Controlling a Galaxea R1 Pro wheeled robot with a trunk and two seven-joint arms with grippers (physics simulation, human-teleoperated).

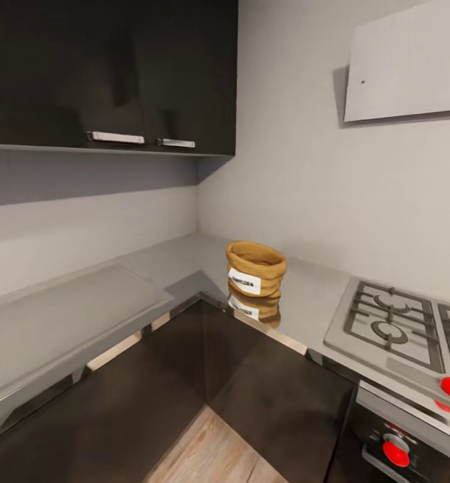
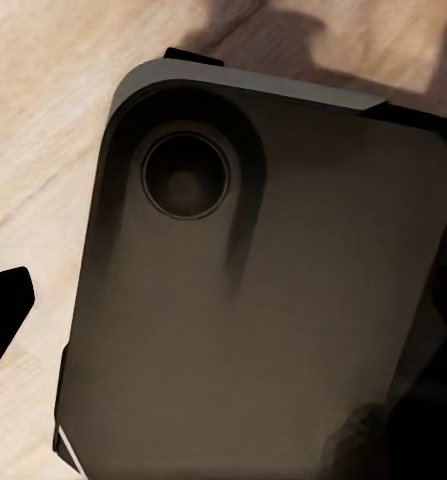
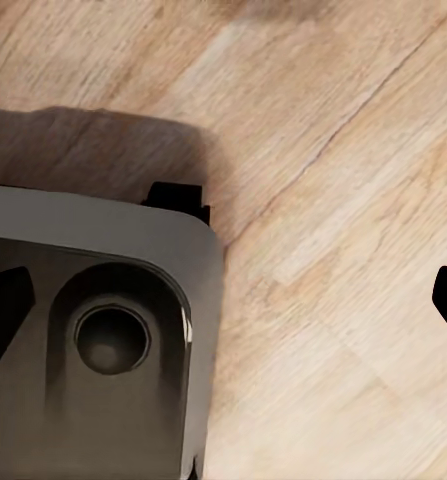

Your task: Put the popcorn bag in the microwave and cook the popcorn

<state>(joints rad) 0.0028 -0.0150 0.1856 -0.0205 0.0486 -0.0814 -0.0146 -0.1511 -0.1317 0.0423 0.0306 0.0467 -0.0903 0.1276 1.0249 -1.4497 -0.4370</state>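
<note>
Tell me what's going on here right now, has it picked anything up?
Nothing is held yet. The popcorn bag sits upright and untouched on the countertop in the corner, left of the gas hob. Both wrist cameras look down at the wood floor and the robot's dark base, so the arms seem to hang low.

Head camera on the kitchen corner; both wrist cameras on the floor and base.

The head view looks forward and down from above counter height into the inner corner of the countertop [image 1: 70, 322], with the bag [image 1: 255, 268] near mid-frame, the hob [image 1: 392, 329] at right and wall cabinets [image 1: 110, 74] above. The left wrist view faces straight down, close over the dark base [image 2: 263, 300] and wood floor [image 2: 43, 130]. The right wrist view also faces down at the base [image 3: 93, 330] and floor [image 3: 333, 250]; these two views share them.
</note>
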